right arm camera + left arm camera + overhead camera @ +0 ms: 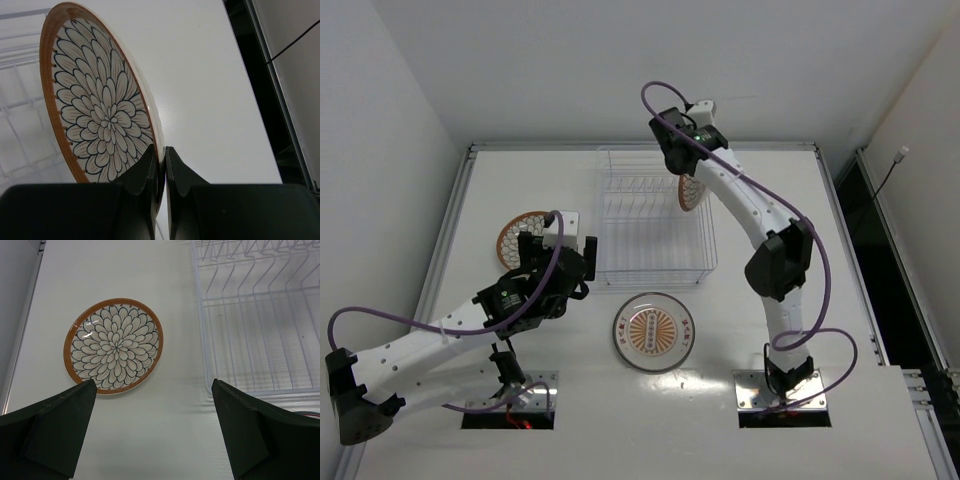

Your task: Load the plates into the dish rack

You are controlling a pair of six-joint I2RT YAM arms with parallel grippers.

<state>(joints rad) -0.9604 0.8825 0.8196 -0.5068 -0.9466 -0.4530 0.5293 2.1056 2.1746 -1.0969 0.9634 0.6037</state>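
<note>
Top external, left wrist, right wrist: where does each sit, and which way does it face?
Top external: above, behind the bases; looks down on both arms, white table, see-through wire dish rack.
Left wrist: looks down past open left hand at flat brown-rimmed petal-patterned plate, shared with top.
Right wrist: looks past shut right hand gripping upright brown-rimmed plate; rack behind.

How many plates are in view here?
3. One brown-rimmed plate lies flat left of the dish rack; a second plate stands on edge in the right gripper at the rack's right end; the sunburst plate lies flat on its near side. None appears hidden.
</note>
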